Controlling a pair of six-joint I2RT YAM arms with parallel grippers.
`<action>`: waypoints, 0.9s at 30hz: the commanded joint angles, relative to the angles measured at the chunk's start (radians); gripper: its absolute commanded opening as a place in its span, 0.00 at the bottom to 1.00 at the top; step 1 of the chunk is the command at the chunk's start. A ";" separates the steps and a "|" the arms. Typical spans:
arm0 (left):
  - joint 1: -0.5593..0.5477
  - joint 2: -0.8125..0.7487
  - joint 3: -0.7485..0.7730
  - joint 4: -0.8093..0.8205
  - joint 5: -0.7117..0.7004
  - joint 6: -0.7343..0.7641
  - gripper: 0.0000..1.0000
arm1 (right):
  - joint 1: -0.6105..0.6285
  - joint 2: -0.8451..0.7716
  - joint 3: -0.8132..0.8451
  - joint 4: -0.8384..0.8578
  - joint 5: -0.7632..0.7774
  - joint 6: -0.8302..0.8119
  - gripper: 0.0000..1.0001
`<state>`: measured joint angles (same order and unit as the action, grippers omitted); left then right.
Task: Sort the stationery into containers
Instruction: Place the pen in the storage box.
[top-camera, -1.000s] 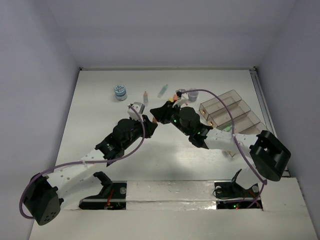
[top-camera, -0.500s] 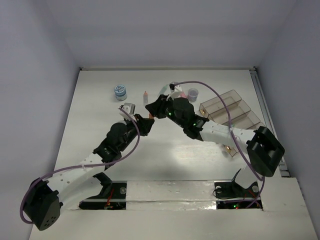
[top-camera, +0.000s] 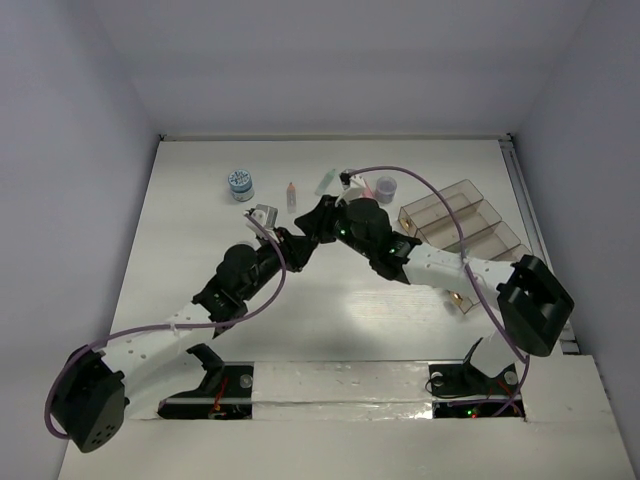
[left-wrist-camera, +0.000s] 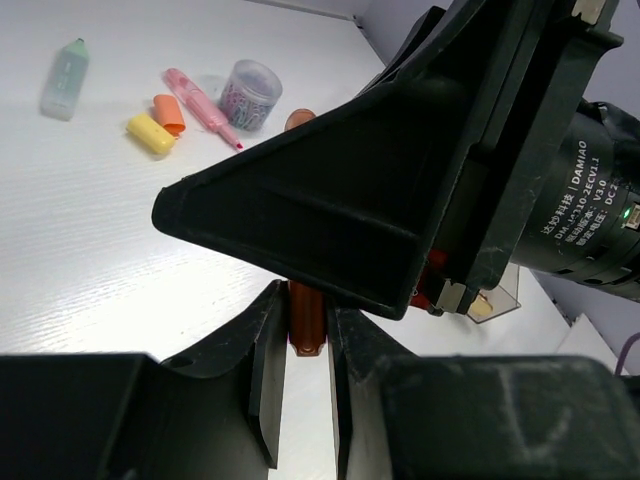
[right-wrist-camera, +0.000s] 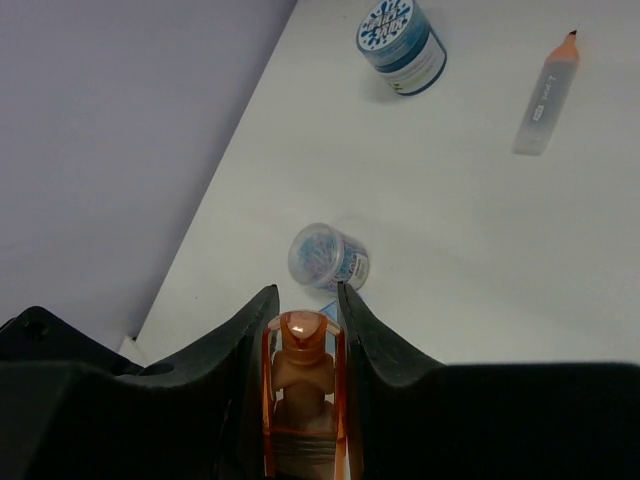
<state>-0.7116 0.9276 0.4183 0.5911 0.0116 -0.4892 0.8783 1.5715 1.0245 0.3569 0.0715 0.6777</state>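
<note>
Orange pen (right-wrist-camera: 303, 385) in pinch of left hand (left-wrist-camera: 305, 318) and right hand (right-wrist-camera: 305, 300); motor (left-wrist-camera: 585, 190): "DAMIAO", perhaps "V3.0".

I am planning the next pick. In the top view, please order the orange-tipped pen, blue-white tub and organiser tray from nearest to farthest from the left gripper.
From the left gripper:
1. orange-tipped pen, just beyond it
2. blue-white tub, back left
3. organiser tray, far right
</note>
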 joint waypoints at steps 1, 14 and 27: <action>-0.002 -0.007 0.045 0.184 0.034 -0.020 0.00 | 0.010 -0.030 -0.017 -0.084 0.039 -0.049 0.13; -0.011 -0.029 -0.027 0.112 0.111 0.034 0.69 | -0.350 -0.134 -0.081 -0.124 0.024 -0.047 0.12; -0.020 -0.225 -0.128 -0.023 0.079 0.104 0.74 | -0.677 -0.418 -0.322 -0.272 0.326 -0.079 0.15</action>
<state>-0.7273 0.7551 0.3084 0.5850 0.1051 -0.4259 0.2394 1.2304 0.7399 0.1268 0.2588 0.6136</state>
